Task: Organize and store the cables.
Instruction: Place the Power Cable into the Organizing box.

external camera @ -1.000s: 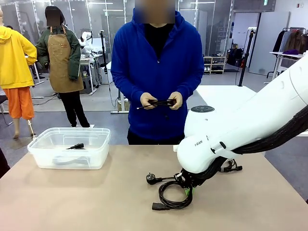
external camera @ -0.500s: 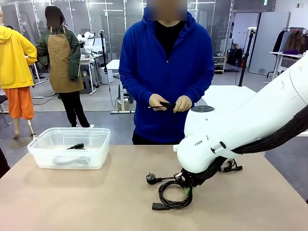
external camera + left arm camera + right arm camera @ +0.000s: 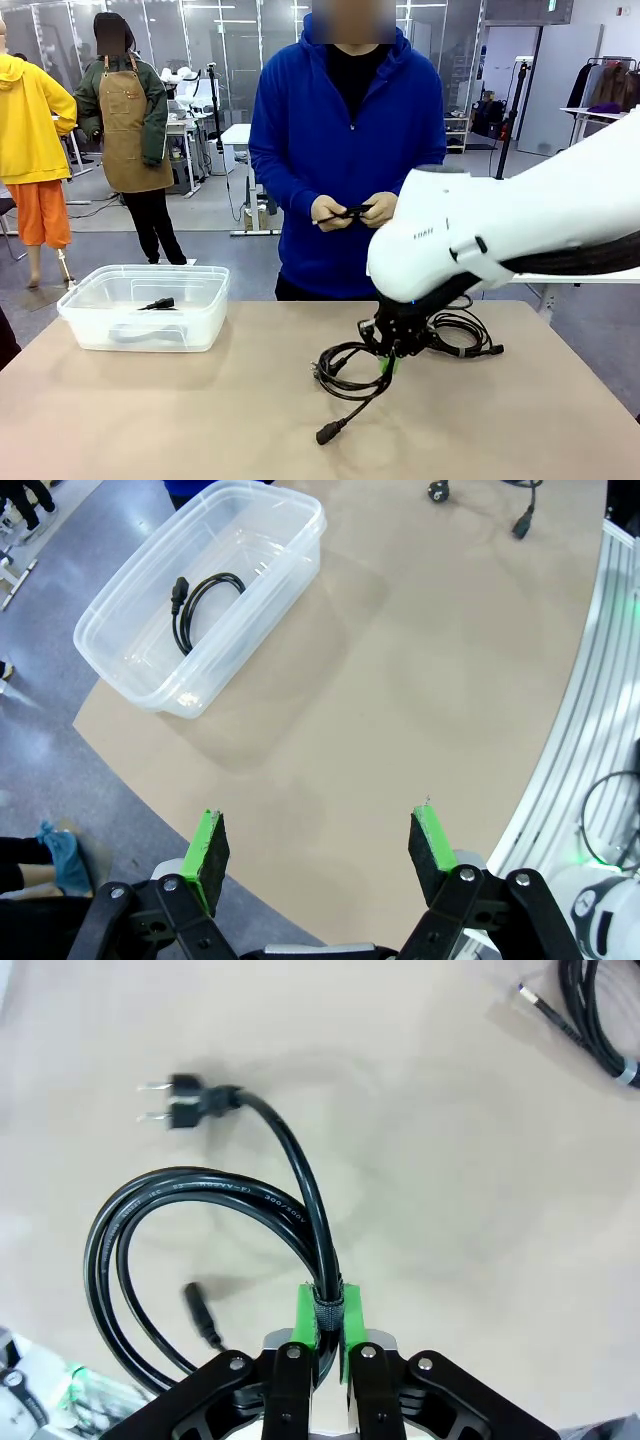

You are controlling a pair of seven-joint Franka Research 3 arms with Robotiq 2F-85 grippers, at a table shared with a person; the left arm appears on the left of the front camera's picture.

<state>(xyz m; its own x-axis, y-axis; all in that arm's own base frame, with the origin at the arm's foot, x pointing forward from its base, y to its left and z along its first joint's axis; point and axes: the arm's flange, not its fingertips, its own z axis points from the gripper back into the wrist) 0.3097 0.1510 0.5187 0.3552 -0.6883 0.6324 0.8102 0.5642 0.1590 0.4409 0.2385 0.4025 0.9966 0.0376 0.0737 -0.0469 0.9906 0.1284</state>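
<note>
Between the pads (image 3: 306, 1315) of the right tool (image 3: 328, 1310), a coiled black cable (image 3: 200, 1192) sits gripped, loops dangling.

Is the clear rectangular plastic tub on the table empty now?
No, a coiled black cable with a plug lies on the bottom of the clear rectangular plastic tub.

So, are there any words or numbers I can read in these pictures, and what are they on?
Only a little here can be read for sure.
Small dark print on the white right arm: too small and blurred to read.
Pale print running along the black cable: "300/500V", the rest too small to read.
Green sign high up at the back of the room: too small to read.
</note>
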